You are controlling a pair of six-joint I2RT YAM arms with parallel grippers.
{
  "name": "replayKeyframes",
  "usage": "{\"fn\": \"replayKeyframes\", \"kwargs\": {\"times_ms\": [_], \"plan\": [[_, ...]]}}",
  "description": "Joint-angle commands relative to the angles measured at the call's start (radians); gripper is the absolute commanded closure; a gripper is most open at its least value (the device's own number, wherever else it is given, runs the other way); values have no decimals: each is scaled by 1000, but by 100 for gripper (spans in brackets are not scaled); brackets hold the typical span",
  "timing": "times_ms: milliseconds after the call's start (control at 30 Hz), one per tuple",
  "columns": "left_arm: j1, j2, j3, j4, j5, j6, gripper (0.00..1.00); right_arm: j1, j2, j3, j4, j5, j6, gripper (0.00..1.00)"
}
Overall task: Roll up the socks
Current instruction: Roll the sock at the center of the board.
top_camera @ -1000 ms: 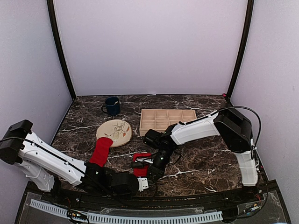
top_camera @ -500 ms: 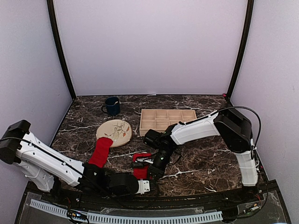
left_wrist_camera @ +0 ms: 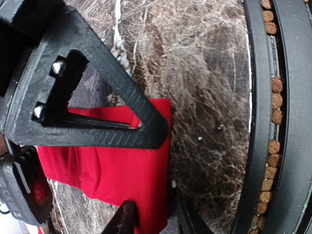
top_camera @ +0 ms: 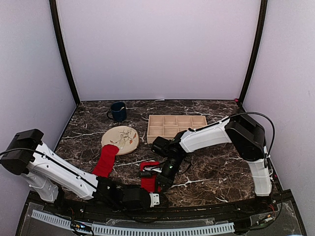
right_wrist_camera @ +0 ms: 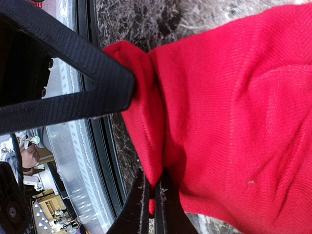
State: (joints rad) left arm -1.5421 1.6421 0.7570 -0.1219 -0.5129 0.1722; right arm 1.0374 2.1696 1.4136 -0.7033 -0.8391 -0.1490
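One of the socks (top_camera: 147, 183) lies partly folded near the table's front edge and fills the right wrist view (right_wrist_camera: 234, 112). My right gripper (top_camera: 160, 180) is shut on a fold at its edge (right_wrist_camera: 153, 194). My left gripper (top_camera: 153, 199) lies low at the sock's near end. Its fingers stand open around the sock's edge (left_wrist_camera: 157, 217), and the red cloth (left_wrist_camera: 117, 165) lies flat beyond them. The other sock (top_camera: 105, 161) is a long flat strip further left, its far end resting on the plate.
A beige patterned plate (top_camera: 123, 135) sits left of centre, a dark blue mug (top_camera: 118, 111) behind it. A wooden compartment tray (top_camera: 176, 125) stands at the back. The table's black front rim (left_wrist_camera: 287, 122) runs close beside the left gripper.
My left arm has slid a little to the right along the front edge, closer to the folded sock. The right arm and both socks have stayed where they were.
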Motion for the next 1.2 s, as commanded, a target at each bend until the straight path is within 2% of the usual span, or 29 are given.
{"fn": "replayKeyframes", "kwargs": {"times_ms": [0,200,400,667,933,1167], "plan": [[-4,11,24,-12,-31,-7,68,-6,35,6,-30,23,-15,96],[-5,41,29,-25,-14,-5,69,-7,36,11,-39,14,-21,96],[3,62,37,-53,28,-23,75,-7,32,17,-48,6,-23,96],[23,92,49,-81,40,-41,77,-7,17,3,-50,-9,-23,96],[85,119,86,-135,209,-52,89,-7,15,-14,-39,-14,-22,94],[116,124,110,-184,363,-73,92,-34,-22,-82,56,-39,23,86]]}}
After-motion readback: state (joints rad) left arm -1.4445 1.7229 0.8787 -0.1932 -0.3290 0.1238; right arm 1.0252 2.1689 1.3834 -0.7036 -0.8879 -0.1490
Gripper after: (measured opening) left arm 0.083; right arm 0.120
